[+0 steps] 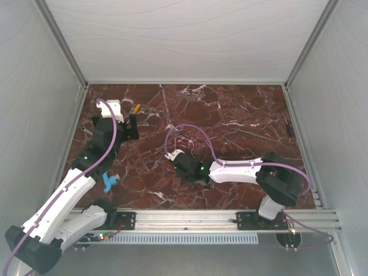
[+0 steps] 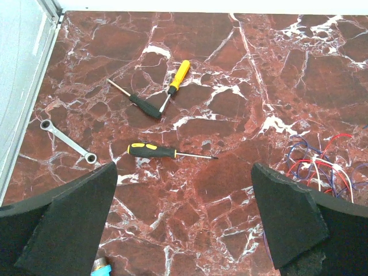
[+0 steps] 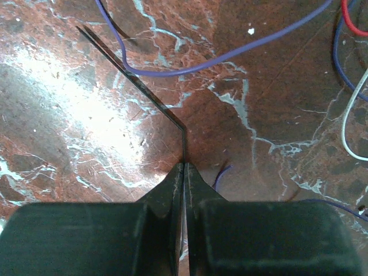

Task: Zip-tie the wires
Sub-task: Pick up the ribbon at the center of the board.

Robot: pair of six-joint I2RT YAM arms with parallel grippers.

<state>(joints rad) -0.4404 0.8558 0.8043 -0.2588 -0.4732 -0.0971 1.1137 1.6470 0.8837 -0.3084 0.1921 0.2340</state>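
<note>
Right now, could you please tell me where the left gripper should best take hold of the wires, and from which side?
Grip the wires at the middle of the bunch, where red, blue and white strands cross thickest, coming straight down from above. They lie flat in loose loops, so a sideways approach by the open left gripper would likely catch only one thin strand.

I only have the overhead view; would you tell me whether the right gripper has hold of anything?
Observer: Yes, the right gripper is shut on a thin black strip, apparently the zip tie.
Operator: Where are the wires from there?
Observer: The wires lie loose on the table just beyond its fingertips, ungripped.
Operator: And the left gripper?
Observer: The left gripper is wide open, holding nothing.
</note>
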